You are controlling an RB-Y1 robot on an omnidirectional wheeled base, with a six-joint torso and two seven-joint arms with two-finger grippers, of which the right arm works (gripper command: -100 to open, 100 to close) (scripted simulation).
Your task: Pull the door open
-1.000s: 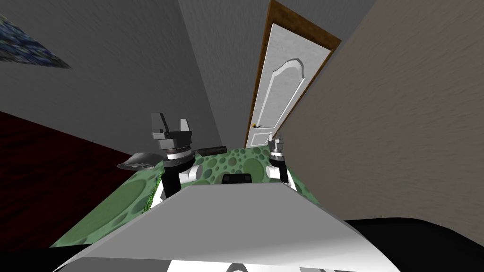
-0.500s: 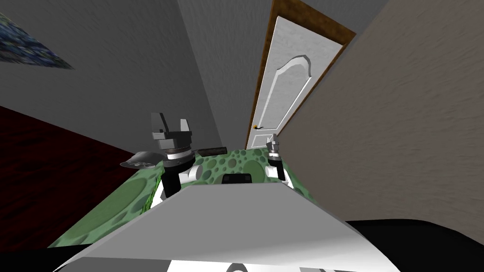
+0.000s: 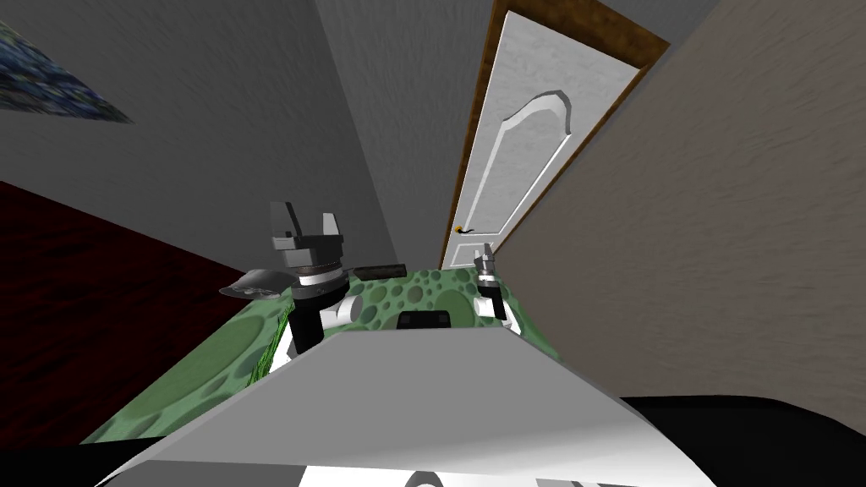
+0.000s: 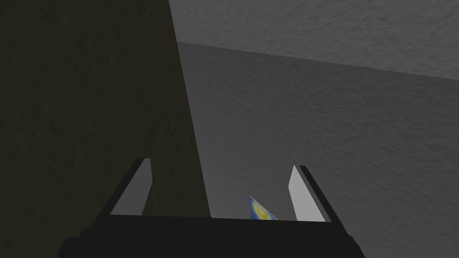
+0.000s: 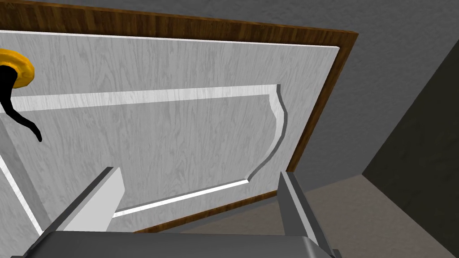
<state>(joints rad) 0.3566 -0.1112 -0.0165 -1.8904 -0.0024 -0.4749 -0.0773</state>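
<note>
Door (image 3: 516, 169) is looming larger in the head view than a second ago, and its brown frame (image 3: 583, 21) has slid over with the walls too. The whole view moved, so that's me rolling in over the green spotted rug (image 3: 423, 292), not the door swinging. It sits flush in its frame, shut, dead ahead at the end of the passage beside the tan wall (image 3: 719, 211).

Right gripper (image 3: 484, 256) has reached forward and now sits just below the handle (image 3: 461, 229) in the head view. From the wrist, that gripper (image 5: 198, 172) has its fingers spread wide with nothing between them. Only door panel lies past them, and the handle (image 5: 13, 112) is off to one side, clear of both fingers. So the approach is on and the grasp hasn't begun. I'd say the hand must slide across before it can close.

Left gripper (image 3: 306, 224) is parked up on my left, fingers apart and empty, as its wrist view (image 4: 219, 165) confirms.

The door stands upright with its long axis vertical; the slant overhead is the camera's. The handle sits low on its left edge. Its black lever runs level from the yellow rose (image 5: 20, 71) toward the door's middle. My fingers look spread along the door's height, which should bracket that lever.
</note>
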